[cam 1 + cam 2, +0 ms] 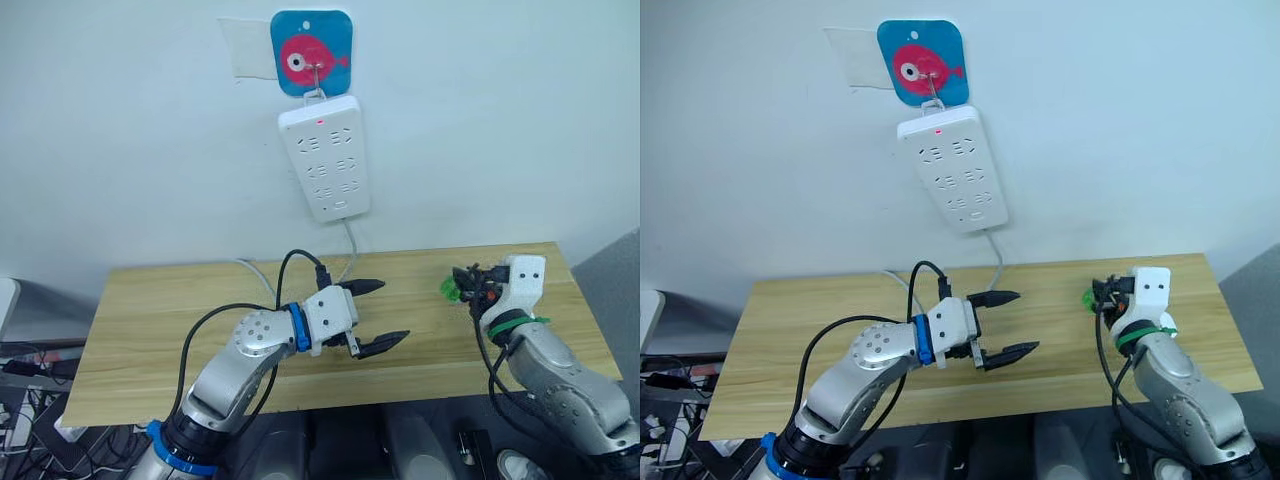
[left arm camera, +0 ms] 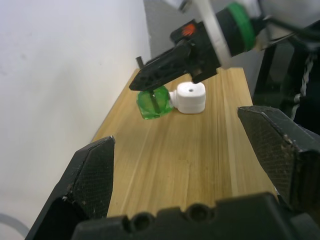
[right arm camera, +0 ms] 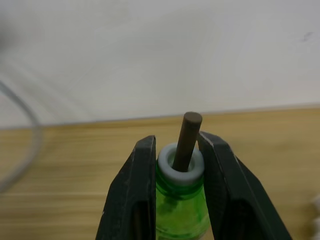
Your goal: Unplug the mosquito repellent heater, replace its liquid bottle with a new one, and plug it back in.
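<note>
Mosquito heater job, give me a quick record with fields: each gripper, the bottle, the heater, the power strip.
left gripper: open, holding nothing, over the middle of the wooden table
right gripper: shut on the green bottle at its neck
green bottle: green liquid, white collar, dark wick sticking out of the top
mosquito repellent heater: white, unplugged, lying on the table right beside the green bottle
power strip: white, hanging on the wall above the table, red light lit, nothing plugged into it
</note>
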